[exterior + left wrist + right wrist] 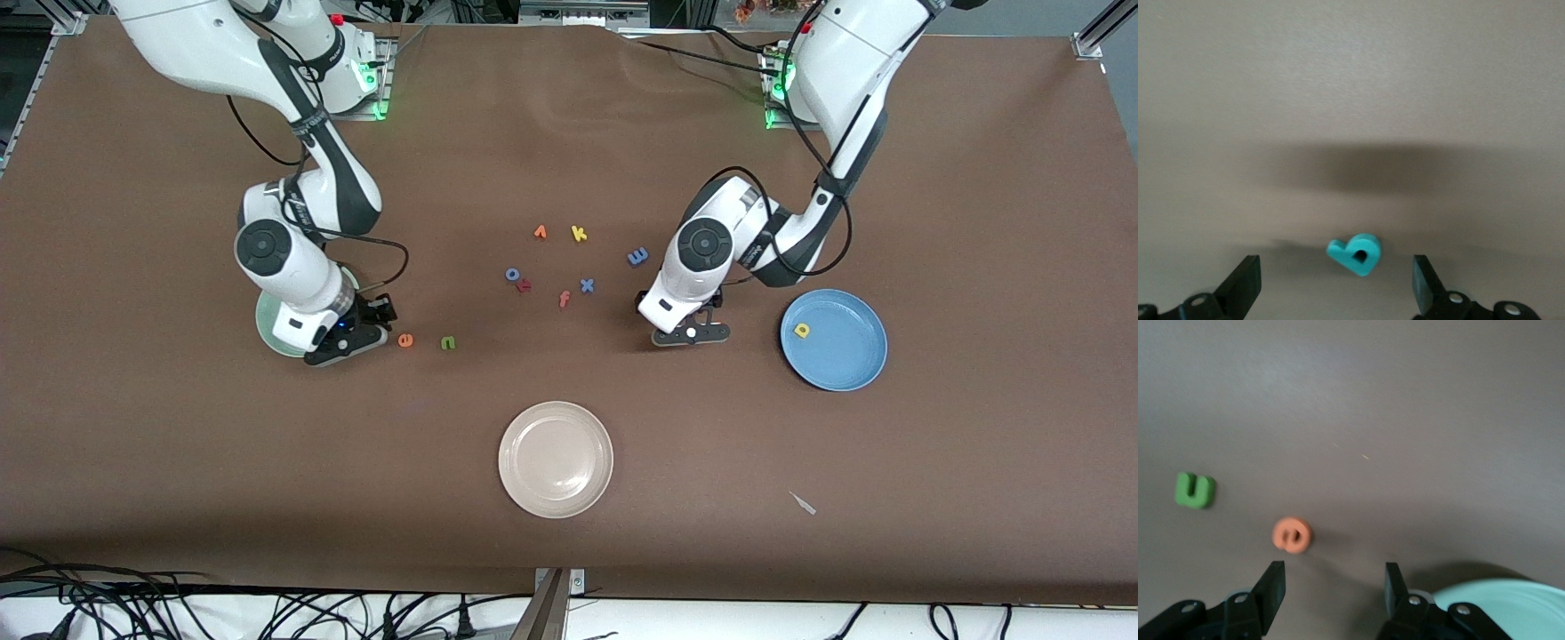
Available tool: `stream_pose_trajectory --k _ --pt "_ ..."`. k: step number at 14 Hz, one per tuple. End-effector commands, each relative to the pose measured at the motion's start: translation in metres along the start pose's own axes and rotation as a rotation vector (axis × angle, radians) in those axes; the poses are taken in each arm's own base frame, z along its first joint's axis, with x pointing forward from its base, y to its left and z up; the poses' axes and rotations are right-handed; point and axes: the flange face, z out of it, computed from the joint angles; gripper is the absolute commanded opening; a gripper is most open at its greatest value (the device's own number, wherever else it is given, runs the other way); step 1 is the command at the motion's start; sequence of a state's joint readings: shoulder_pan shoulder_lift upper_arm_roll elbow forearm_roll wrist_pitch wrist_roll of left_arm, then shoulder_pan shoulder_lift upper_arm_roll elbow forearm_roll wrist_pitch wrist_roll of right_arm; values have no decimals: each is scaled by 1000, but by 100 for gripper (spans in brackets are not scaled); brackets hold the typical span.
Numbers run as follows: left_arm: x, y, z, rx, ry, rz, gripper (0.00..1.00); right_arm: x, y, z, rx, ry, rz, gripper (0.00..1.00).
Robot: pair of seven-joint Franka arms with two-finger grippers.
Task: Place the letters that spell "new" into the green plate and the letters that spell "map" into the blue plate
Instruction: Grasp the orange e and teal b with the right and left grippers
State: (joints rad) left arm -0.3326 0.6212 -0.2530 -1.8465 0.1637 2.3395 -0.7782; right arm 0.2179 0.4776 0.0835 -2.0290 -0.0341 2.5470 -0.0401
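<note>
Front camera high, facing robots, sees whole brown desk. Wrist cameras look down, close to desktop. Right wrist view shares small orange foam e with front view.

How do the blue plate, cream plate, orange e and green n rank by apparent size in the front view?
1. cream plate, slightly larger, though nearer the camera
2. blue plate
3. orange e and green n: alike, too small to rank
</note>
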Motion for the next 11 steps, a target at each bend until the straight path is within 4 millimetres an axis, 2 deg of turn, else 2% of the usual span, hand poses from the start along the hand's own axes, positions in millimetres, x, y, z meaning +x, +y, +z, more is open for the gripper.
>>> stream_pose_trajectory --k 1,3,6,11 --pt "9 5 9 -7 23 -20 98 13 -12 15 13 24 50 68" --pt "8 5 15 -1 18 -15 87 13 -14 26 16 44 51 68" --pt "5 7 17 3 14 -9 75 14 -23 29 18 48 60 68" --pt "-1 10 20 14 6 6 67 12 -32 36 21 38 87 68"
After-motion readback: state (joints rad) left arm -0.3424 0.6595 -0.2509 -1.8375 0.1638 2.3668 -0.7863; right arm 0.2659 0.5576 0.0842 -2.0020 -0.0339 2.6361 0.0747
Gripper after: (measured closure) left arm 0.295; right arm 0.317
